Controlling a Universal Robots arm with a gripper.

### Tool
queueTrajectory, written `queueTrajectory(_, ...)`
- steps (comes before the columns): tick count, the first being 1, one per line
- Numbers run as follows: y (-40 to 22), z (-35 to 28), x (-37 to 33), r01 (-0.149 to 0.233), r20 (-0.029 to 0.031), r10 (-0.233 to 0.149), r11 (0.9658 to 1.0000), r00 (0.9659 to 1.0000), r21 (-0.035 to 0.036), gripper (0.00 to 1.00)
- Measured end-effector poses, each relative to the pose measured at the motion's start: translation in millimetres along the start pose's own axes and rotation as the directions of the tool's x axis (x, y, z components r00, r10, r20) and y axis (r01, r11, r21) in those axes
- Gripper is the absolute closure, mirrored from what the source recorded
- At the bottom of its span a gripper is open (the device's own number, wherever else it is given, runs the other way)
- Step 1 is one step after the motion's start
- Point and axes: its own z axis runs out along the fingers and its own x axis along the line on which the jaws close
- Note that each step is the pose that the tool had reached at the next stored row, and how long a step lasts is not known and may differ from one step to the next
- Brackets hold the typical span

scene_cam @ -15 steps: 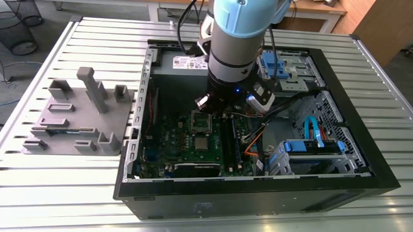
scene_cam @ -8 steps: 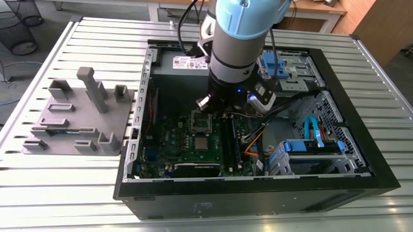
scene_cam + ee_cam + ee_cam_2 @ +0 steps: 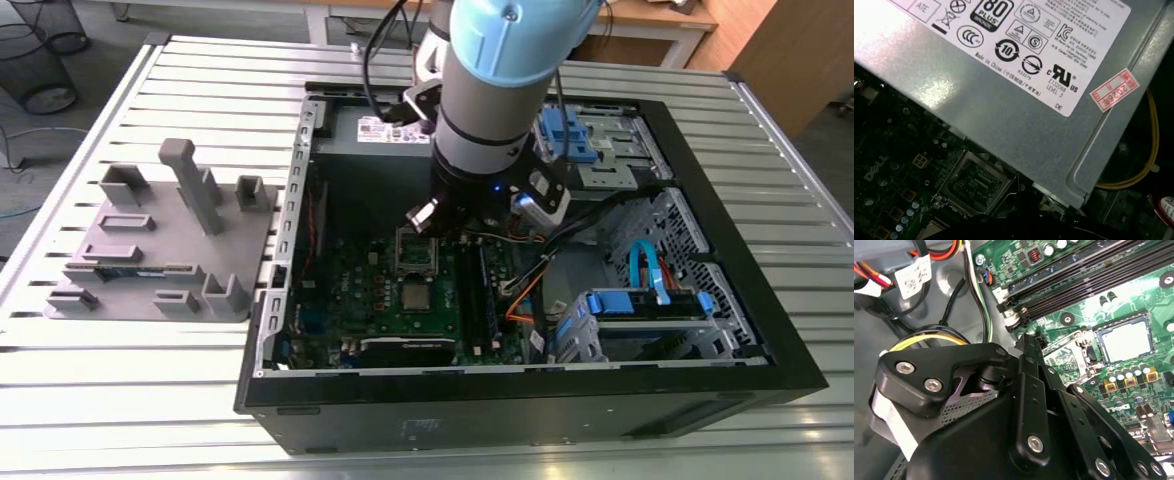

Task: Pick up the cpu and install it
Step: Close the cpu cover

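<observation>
While the black case (image 3: pixel 534 405) lies on a ribbed metal table (image 3: pixel 134 400), we see the flat, dull-silver square cpu (image 3: pixel 1126 342) seated in the green board (image 3: pixel 1079 305); the gripper is shut and empty.

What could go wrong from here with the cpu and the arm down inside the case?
The cpu appears to lie unclamped on the green board, the metal frame beside it open, so a knock might shift it. The arm hangs low in the case, close to the power supply and loose cables; it might bump or snag them.
</observation>
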Motion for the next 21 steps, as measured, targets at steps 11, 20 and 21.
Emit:
queueTrajectory(11,-1.2,6.0,-1.0,0.012,0.0077,-0.012,0.9998,0.9999,-0.0156,0.89)
queueTrajectory(20,0.8,7.0,-2.8,0.013,0.0105,-0.012,0.9997,0.9999,-0.0198,0.89)
queueTrajectory(21,0.8,7.5,-2.9,0.013,0.0113,-0.012,0.9997,0.9999,-0.0207,0.89)
